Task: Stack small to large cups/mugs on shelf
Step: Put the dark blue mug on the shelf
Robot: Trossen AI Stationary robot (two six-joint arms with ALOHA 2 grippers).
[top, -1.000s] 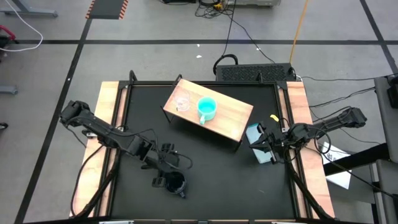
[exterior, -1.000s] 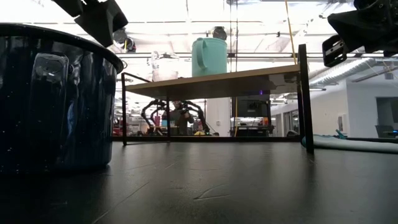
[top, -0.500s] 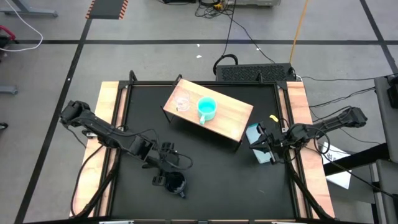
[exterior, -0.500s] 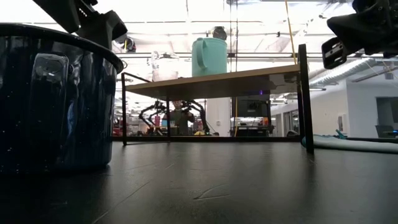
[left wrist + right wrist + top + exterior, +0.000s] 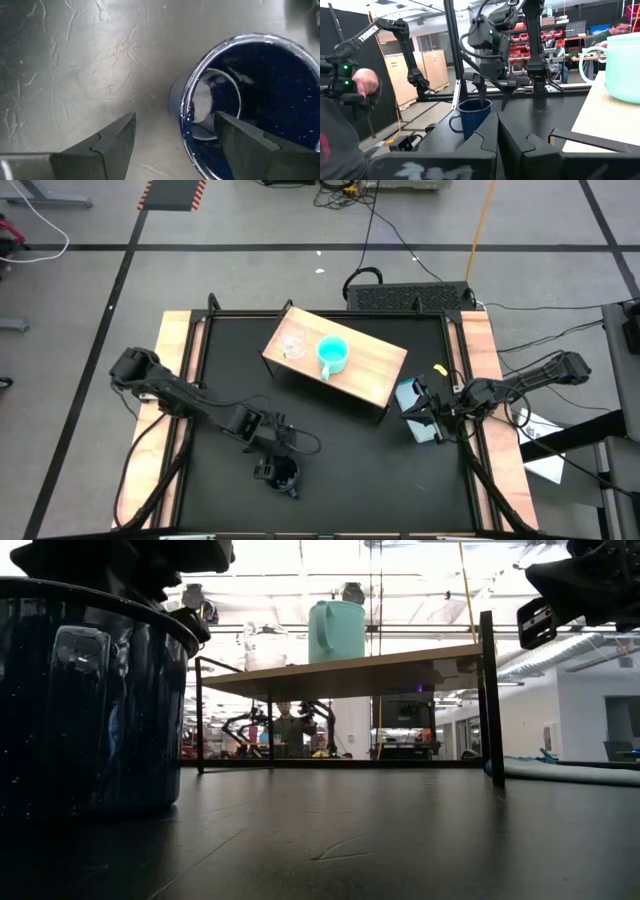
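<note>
**Left gripper straddles the black mug's rim; two cups sit on the shelf**

From above, the black mug (image 5: 284,475) near the table's (image 5: 340,465) front edge is mostly hidden under the left gripper (image 5: 280,465). The left wrist view shows what the overhead cannot: the fingers (image 5: 110,145) stand wide apart, one outside the mug wall and the other over the dark speckled inside, touching nothing that I can make out. In the low view the mug fills the left side, cut off by the frame, its handle facing the camera.

On the shelf (image 5: 370,370), toward the table's back edge, the clear cup (image 5: 292,345) is faint from above and only a pale shape in the low view; the turquoise mug (image 5: 333,354) stands just beside it, upright.

The right gripper (image 5: 428,412) waits by the table's right edge over the flat light-blue item (image 5: 412,396), fingers pressed together and holding nothing.

The right wrist view alone catches the word "TROSSEN" on an arm (image 5: 385,30) in the room behind, and a person's hand (image 5: 364,81).
</note>
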